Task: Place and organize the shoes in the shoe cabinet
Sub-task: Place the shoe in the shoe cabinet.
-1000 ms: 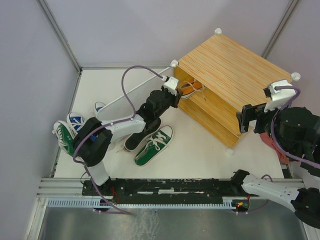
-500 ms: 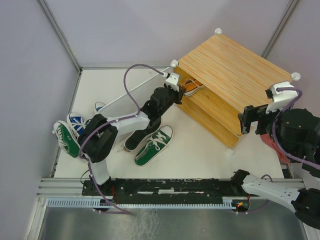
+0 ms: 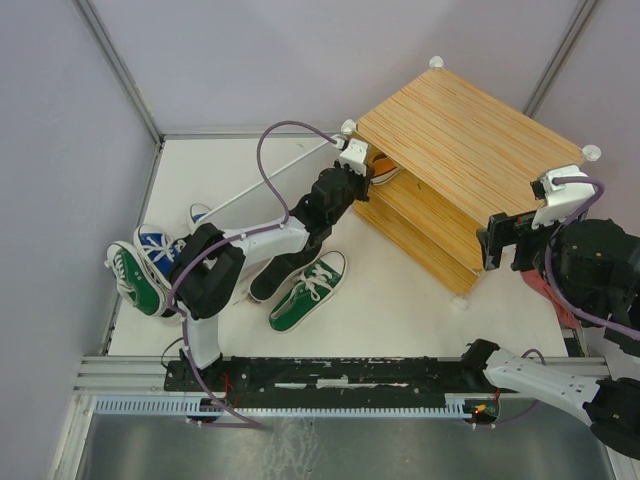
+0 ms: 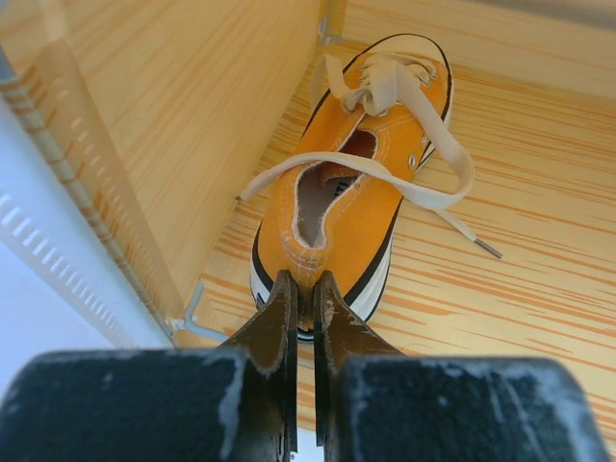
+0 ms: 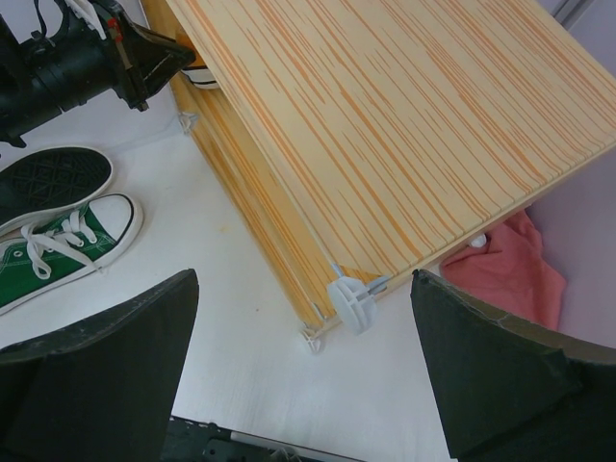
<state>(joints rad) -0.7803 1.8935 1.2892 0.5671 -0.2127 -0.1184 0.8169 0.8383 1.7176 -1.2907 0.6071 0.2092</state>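
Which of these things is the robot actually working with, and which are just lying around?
Part of the job: orange sneaker, green sneaker, black sneaker, blue sneaker, shoe cabinet.
Just lying about: pink cloth beside the cabinet.

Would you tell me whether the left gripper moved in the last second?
Yes: the left gripper pushed farther into the shoe cabinet, nearer its corner knob.

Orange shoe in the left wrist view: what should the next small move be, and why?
Probably push it a little deeper, straight along the shelf, then let go. The left fingers are shut on the heel of the orange shoe. It lies flat inside the shoe cabinet with its toe pointing inward, but its heel seems to sit right at the front edge.
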